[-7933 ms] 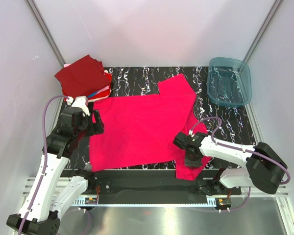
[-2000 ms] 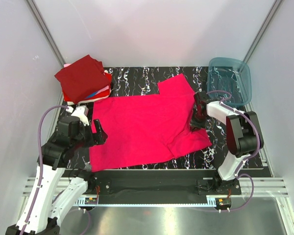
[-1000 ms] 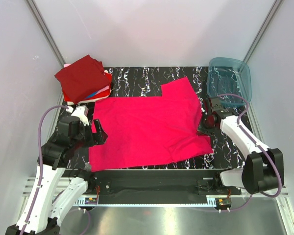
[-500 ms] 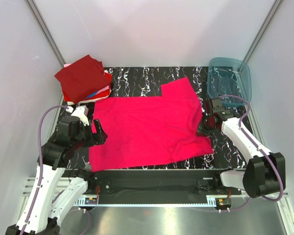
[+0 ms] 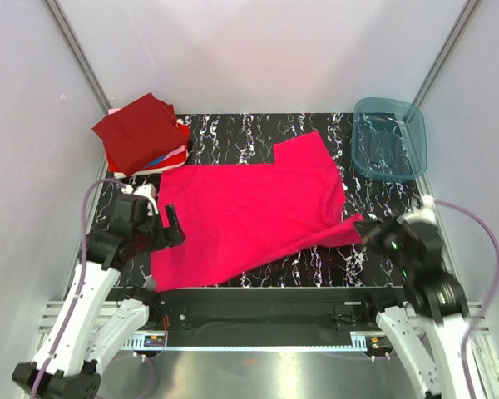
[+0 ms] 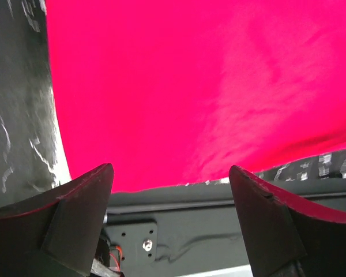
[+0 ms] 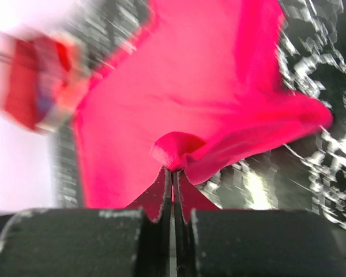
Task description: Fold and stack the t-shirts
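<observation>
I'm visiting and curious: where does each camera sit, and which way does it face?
Top external: above and behind the robot, looking down at the table; left arm and right arm show, plus the pink t-shirt, folded stack and teal bin.
Left wrist: on the left arm, looking past the open left gripper at the shirt's near edge.
Right wrist: on the right arm, facing across the table; the right gripper pinches a shirt fold.
Shared: all three show the pink t-shirt; the right wrist also catches the stack, blurred.
</observation>
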